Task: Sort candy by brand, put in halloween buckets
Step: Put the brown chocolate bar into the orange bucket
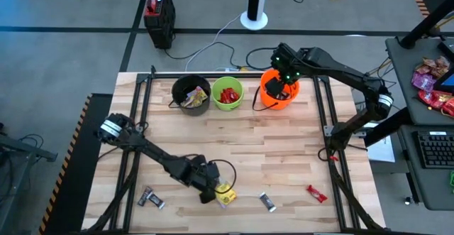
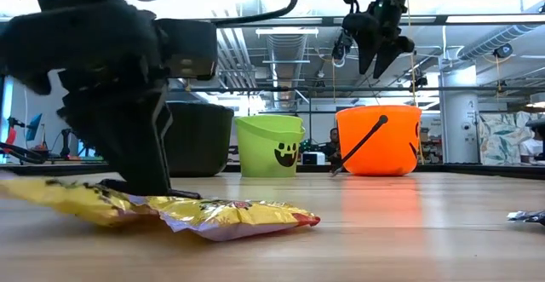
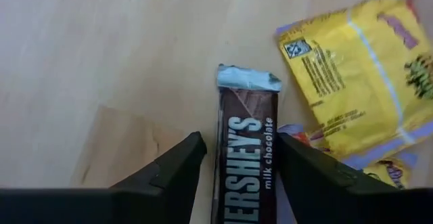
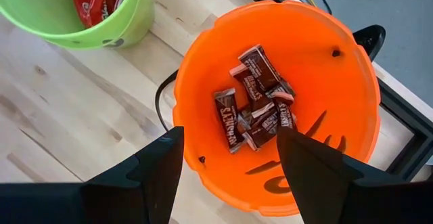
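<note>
My left gripper is open near the table's near edge, pointing down. Its fingers stand on either side of a dark brown Hershey's bar that lies flat on the wood. A yellow packet lies beside that bar, also seen in the high view and the low view. My right gripper is open and empty above the orange bucket, which holds several brown bars. The lime green bucket holds red bars. The black bucket holds yellow packets.
Loose candy lies along the near edge: silver and dark bars and a red bar. The three buckets stand in a row at the far edge. A black frame borders the table. Bare wood spans the middle.
</note>
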Robot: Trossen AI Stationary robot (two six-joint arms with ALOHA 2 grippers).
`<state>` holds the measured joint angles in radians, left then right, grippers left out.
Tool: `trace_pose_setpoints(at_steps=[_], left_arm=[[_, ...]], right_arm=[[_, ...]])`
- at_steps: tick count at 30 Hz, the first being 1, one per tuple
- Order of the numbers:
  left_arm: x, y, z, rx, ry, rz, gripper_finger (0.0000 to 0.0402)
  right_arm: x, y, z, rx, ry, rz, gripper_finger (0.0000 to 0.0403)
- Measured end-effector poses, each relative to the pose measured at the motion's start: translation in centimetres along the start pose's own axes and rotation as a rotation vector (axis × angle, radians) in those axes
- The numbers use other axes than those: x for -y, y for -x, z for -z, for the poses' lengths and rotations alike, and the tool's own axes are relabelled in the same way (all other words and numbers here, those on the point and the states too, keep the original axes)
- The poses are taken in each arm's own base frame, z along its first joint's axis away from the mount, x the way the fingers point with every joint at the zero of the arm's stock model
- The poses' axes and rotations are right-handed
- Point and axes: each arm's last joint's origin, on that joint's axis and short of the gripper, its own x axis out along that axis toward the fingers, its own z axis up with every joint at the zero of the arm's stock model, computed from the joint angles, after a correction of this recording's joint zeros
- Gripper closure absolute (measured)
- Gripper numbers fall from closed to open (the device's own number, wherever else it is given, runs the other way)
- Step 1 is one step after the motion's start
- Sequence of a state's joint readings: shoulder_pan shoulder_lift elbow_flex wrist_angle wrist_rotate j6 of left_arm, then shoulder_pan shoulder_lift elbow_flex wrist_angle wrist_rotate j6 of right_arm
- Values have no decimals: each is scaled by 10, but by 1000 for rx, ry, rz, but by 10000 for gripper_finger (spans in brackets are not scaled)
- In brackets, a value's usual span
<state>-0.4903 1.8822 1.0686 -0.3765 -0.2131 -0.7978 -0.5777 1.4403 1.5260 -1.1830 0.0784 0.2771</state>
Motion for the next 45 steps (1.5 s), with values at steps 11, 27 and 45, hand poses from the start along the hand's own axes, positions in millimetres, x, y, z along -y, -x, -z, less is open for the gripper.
trace_pose_setpoints(at_steps=[11,27,45], left_arm=[[-1,-7,3,-8,-117,-39,322],[-3,33,-13,150,-84,-24,322],[-71,157,-72,650,41,-166,323]], right_arm=[[-7,0,2,2,21,-11,172],[-8,0,2,8,34,-16,172],[-108,7,33,90,-117,-947,172]])
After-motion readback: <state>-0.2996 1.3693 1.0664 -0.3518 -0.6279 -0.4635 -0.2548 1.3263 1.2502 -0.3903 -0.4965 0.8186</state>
